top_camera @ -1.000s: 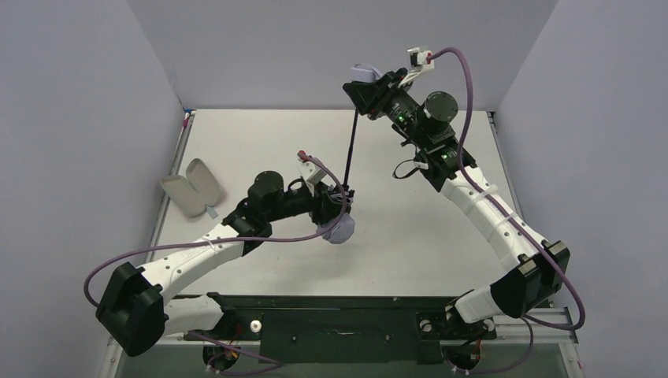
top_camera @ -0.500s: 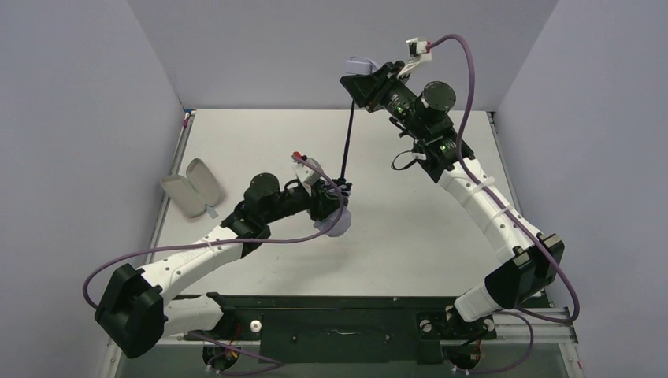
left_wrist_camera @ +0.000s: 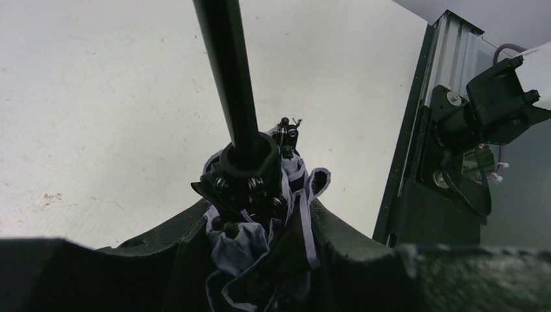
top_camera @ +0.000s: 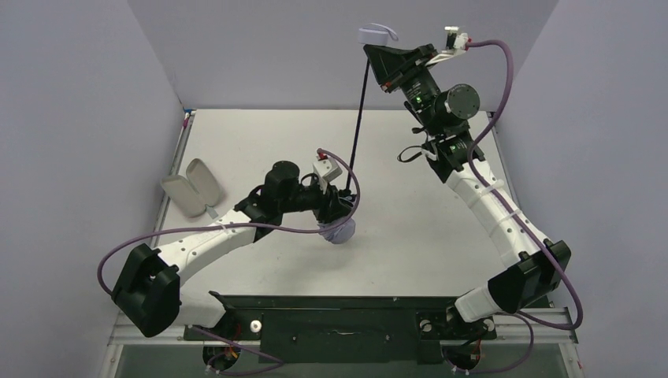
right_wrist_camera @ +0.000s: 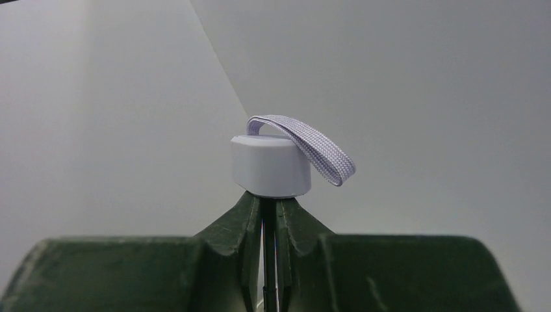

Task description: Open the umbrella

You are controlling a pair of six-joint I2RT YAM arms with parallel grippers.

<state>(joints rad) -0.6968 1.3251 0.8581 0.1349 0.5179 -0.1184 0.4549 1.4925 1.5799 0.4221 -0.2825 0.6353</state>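
The umbrella is stretched between both arms, its thin black shaft [top_camera: 356,118] running up from the folded lilac-and-black canopy [top_camera: 339,230] to the small lilac handle [top_camera: 372,35]. My left gripper [top_camera: 335,211] is shut on the bunched canopy [left_wrist_camera: 243,244] just under the black runner, and the shaft [left_wrist_camera: 227,71] rises away from it. My right gripper [right_wrist_camera: 268,205] is shut on the shaft directly beneath the handle [right_wrist_camera: 271,166], whose woven strap [right_wrist_camera: 312,146] loops to the right. In the top view the right gripper [top_camera: 386,59] is held high against the back wall.
A pale oblong capsule case [top_camera: 193,187] lies open at the table's left edge. Grey walls enclose the table on three sides. The black rail [left_wrist_camera: 416,130] and an arm base [left_wrist_camera: 481,117] line the near edge.
My right arm has lifted the handle higher and to the right, and more shaft shows. Its jaws have closed tight on the shaft. The left gripper stayed nearly in place with the canopy.
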